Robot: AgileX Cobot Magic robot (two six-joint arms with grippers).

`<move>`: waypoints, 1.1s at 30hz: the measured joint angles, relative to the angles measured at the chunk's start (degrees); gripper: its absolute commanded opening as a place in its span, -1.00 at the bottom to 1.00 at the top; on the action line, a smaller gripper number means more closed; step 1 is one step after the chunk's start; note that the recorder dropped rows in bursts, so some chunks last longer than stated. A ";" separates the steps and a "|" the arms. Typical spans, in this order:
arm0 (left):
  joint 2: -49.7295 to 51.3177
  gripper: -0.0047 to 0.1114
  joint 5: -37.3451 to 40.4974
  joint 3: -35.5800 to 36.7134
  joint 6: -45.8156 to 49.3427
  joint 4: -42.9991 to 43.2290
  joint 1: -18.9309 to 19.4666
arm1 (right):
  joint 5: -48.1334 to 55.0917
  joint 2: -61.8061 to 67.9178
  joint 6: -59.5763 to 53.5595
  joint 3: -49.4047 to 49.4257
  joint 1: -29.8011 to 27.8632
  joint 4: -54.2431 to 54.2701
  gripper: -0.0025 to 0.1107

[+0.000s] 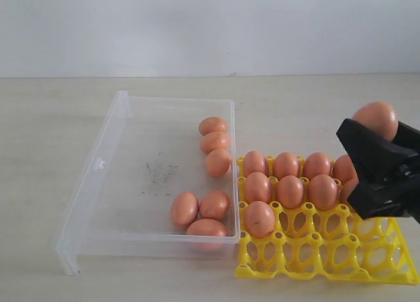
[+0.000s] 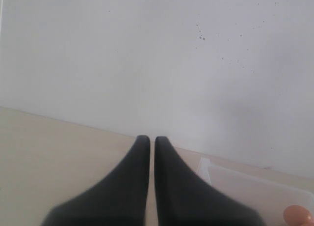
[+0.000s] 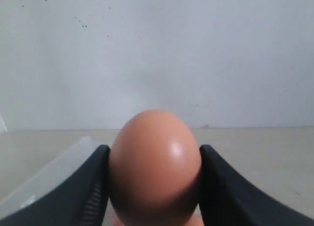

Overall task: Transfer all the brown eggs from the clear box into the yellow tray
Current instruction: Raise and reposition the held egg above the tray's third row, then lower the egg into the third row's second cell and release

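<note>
The yellow tray lies nearest on the desk, its front row showing open lattice. In the next row a single egg sits in the left-end cup. The two rows behind it hold brown eggs side by side, though the right end of one row is partly hidden.

Just beside the tray on its left is the clear box. It holds six more eggs along its right side, three near the front and three in a line farther back.

Over the tray's right side, the right gripper hangs in the air. Its jaws are spread wide and clamped on one raised egg, one jaw pressing each flank.

The left gripper shows only in its wrist view. Its jaws are drawn almost together with nothing between them. A pale wall stands behind the desk.
</note>
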 measured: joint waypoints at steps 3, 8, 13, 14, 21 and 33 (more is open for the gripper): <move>0.00 -0.85 0.00 0.00 0.00 0.00 0.00 | 0.54 0.00 0.98 0.66 0.00 -3.71 -0.96; 0.00 -0.85 0.00 0.00 0.00 0.00 0.00 | 7.97 0.00 -0.17 0.77 0.00 -9.91 -0.96; 0.00 -0.85 0.00 0.00 0.00 0.00 0.00 | 20.45 0.00 0.61 0.87 -0.64 -9.91 -0.96; 0.00 -0.85 0.00 0.00 0.00 0.00 0.00 | 21.72 0.00 0.92 0.76 -0.64 -9.91 -0.96; 0.00 -0.85 0.00 0.00 0.00 0.00 0.00 | 15.44 9.52 -3.33 -1.91 -0.78 -4.50 -0.96; 0.00 -0.85 0.00 0.00 0.00 0.00 0.00 | 17.79 30.73 2.82 -12.19 -0.77 -7.53 -0.96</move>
